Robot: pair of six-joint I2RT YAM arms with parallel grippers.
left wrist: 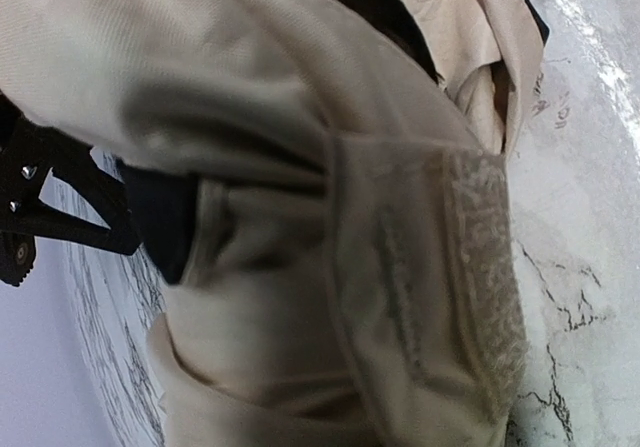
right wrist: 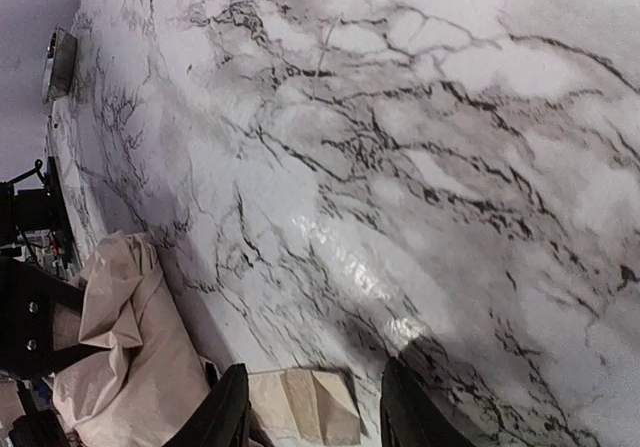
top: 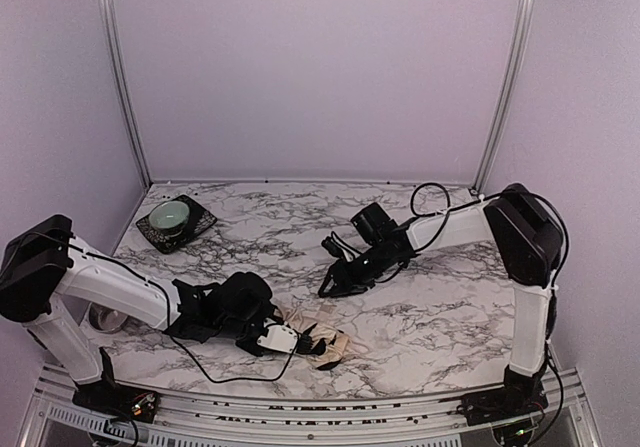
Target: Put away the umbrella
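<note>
Tabletop [top: 270,229] is veined marble, walls [top: 320,67] lilac; left tool [top: 298,342] clamps umbrella [left wrist: 300,217], right tool [right wrist: 315,372] apart.

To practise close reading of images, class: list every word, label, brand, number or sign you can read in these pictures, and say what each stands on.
None can be read.
The umbrella and its strap are plain fabric. The bowl and the marble table show no legible marking.
</note>
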